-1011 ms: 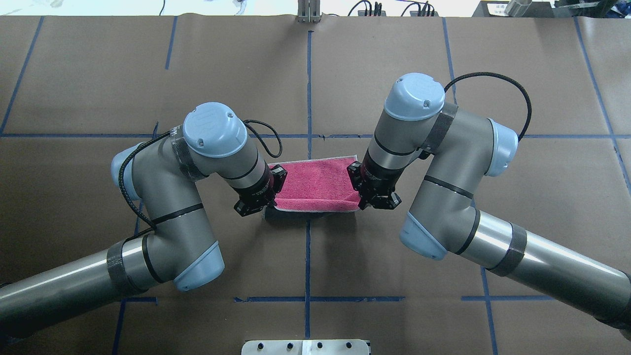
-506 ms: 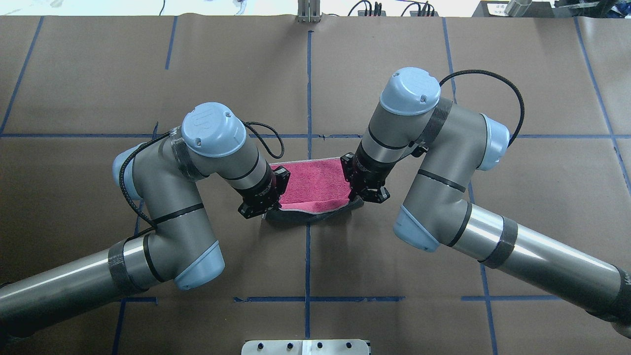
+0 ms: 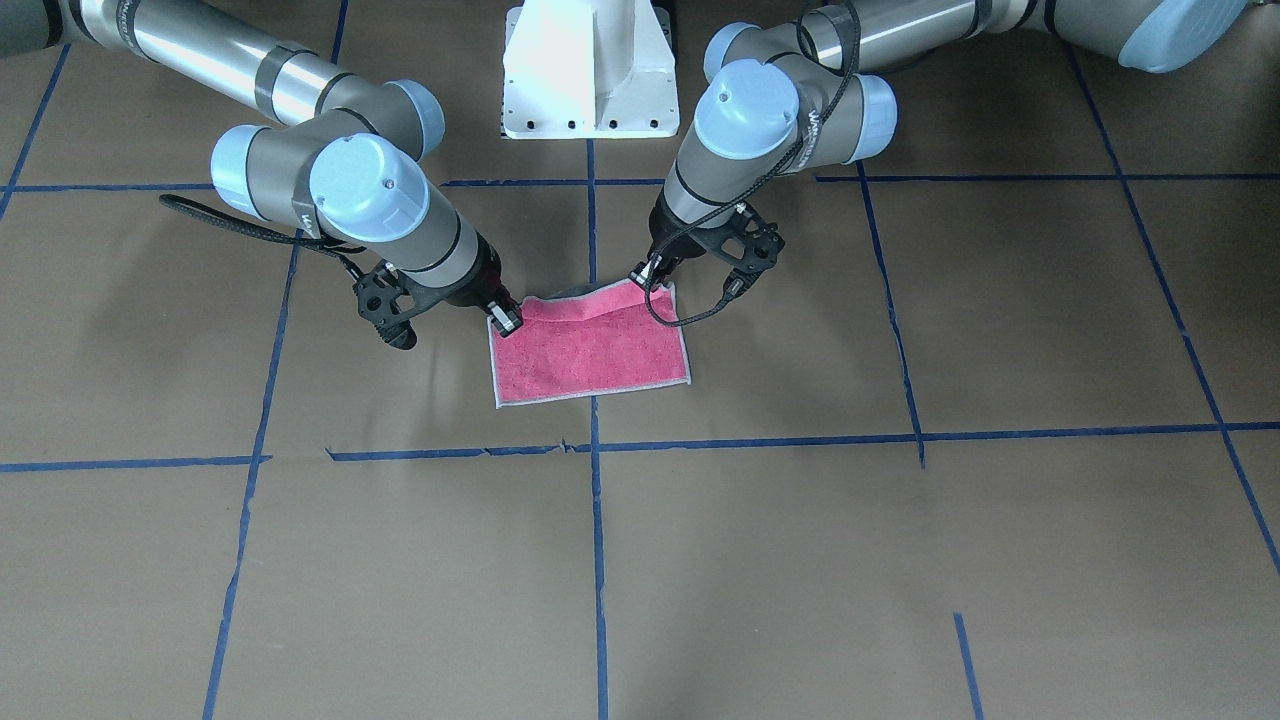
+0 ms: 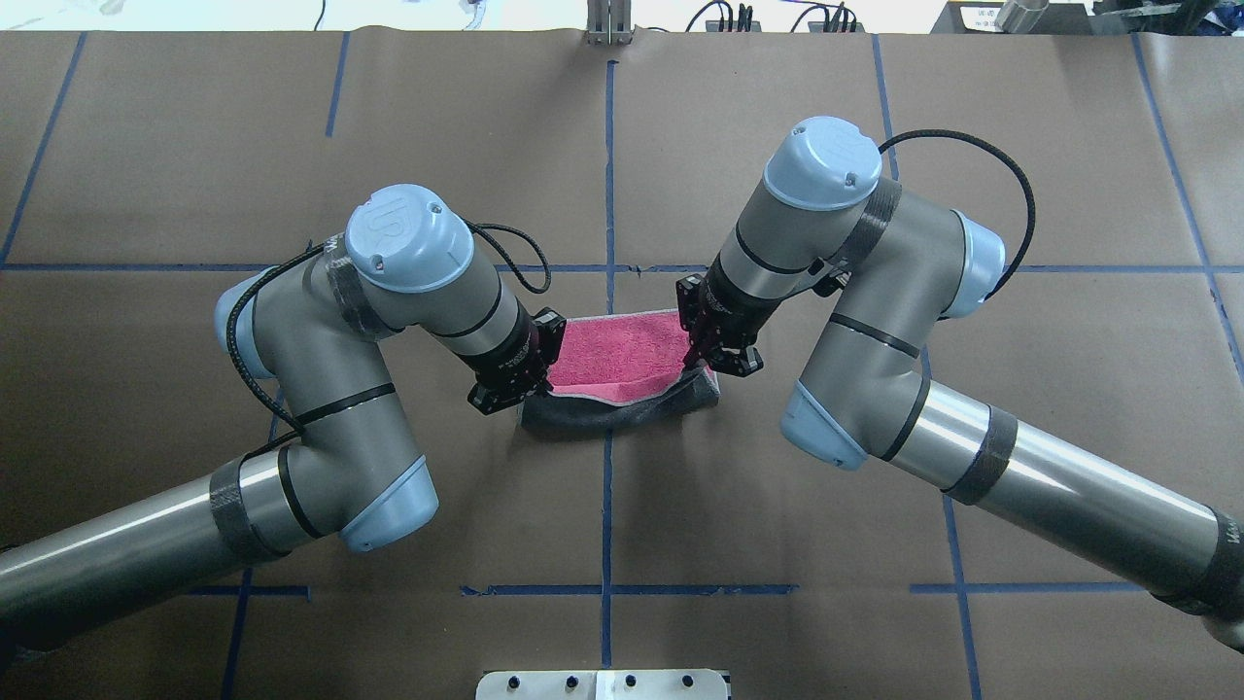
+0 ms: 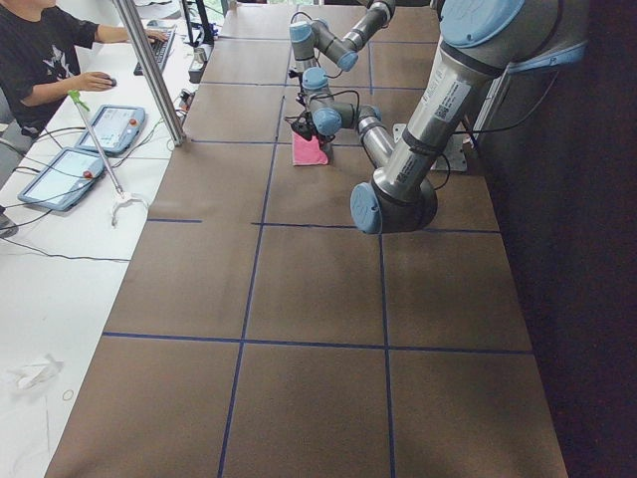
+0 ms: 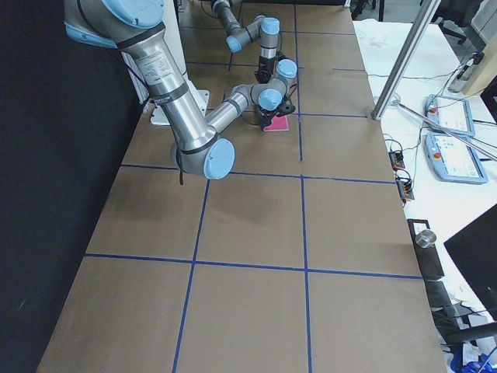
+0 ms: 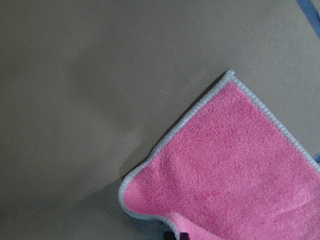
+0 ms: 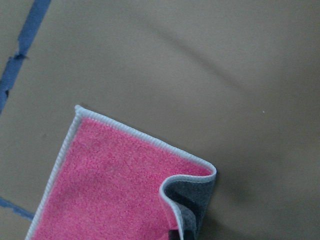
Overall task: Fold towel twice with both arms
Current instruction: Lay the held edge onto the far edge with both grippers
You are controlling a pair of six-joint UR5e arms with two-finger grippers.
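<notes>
The towel (image 4: 622, 348) lies at the table's middle, pink face up, and also shows in the front view (image 3: 590, 350). Its edge nearest the robot is raised and curled over, so the grey underside (image 4: 622, 413) shows. My left gripper (image 4: 537, 389) is shut on the towel's near left corner. My right gripper (image 4: 700, 364) is shut on the near right corner. In the front view the left gripper (image 3: 643, 274) and the right gripper (image 3: 506, 322) hold the edge just above the table. The left wrist view shows the pink face (image 7: 235, 165). The right wrist view shows a curled grey corner (image 8: 192, 207).
Brown paper with blue tape lines (image 4: 607, 506) covers the table. The white pedestal base (image 3: 590, 70) stands behind the towel. An operator (image 5: 40, 60) sits at a side desk with tablets (image 5: 114, 127). A metal pole (image 5: 149, 70) stands at the table's far edge.
Both grippers have carried the towel's near edge away from the robot, toward the far edge. More of the grey underside shows and less of the pink face.
</notes>
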